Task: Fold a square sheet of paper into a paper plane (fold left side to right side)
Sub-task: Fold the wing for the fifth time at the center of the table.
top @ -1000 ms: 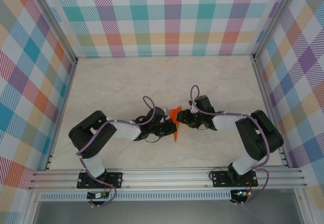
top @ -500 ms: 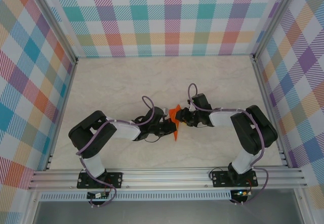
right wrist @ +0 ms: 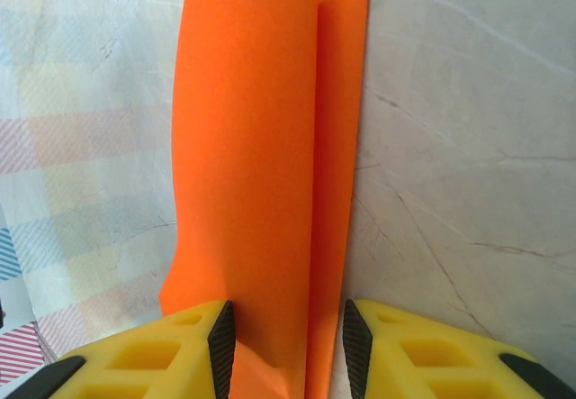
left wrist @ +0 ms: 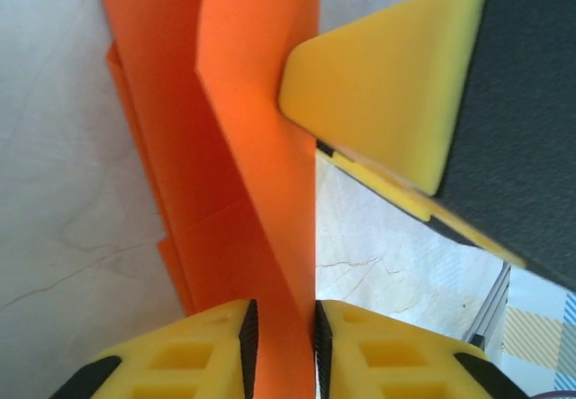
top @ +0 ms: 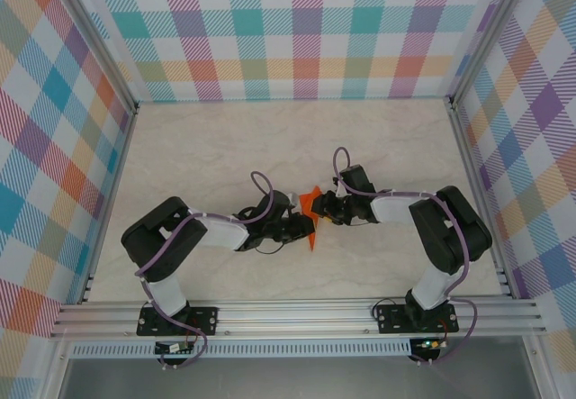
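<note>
Paper plane (top: 310,204) rests around the middle of your pale marbled desk (top: 225,147), plaid walls (top: 306,39) behind. Left claw (left wrist: 281,325) opening around it; right claw (right wrist: 283,329) straddles it, you can't tell whether it grips.

I see a pale marbled tabletop (top: 225,147) under even light, boxed in left, right and far by pastel checked walls (top: 306,30). An aluminium rail (top: 297,313) runs along the near edge.
</note>
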Robot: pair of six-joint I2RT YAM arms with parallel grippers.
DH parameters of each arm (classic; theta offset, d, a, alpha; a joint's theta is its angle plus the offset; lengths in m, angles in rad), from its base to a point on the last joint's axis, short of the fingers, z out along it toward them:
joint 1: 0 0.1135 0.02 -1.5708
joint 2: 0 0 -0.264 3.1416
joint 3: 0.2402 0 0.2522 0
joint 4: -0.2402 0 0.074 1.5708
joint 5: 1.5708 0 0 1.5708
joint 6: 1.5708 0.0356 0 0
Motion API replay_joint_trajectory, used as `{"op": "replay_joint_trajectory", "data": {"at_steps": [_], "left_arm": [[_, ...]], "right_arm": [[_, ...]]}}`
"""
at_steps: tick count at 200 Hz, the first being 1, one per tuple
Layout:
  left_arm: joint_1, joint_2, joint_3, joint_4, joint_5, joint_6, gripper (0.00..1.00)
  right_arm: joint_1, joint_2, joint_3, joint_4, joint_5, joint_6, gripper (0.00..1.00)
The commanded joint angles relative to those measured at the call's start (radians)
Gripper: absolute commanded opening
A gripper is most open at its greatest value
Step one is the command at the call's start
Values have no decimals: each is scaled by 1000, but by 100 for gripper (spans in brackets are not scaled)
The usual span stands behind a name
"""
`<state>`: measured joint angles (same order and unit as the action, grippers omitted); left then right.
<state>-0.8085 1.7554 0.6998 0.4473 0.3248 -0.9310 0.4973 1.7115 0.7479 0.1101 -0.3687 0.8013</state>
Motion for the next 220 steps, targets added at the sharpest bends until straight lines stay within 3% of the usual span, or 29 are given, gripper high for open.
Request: {"op": "replay_joint_trajectory", "data": {"at_steps": [1,63,118,220], "left_arm": [[22,-68,-28,1,11,6,32],[123,-194,-73,-39,53,21,47],[177,-100,18,-28,113,32,44],[189,76,119,9,163,25,37]], "right_arm": [[6,54,-1,-47,25,-5,39],[8,51,-1,-52,25,-10,39],[9,52,2,-53,24,-11,40],[14,51,5,-61,25,-15,39]]}}
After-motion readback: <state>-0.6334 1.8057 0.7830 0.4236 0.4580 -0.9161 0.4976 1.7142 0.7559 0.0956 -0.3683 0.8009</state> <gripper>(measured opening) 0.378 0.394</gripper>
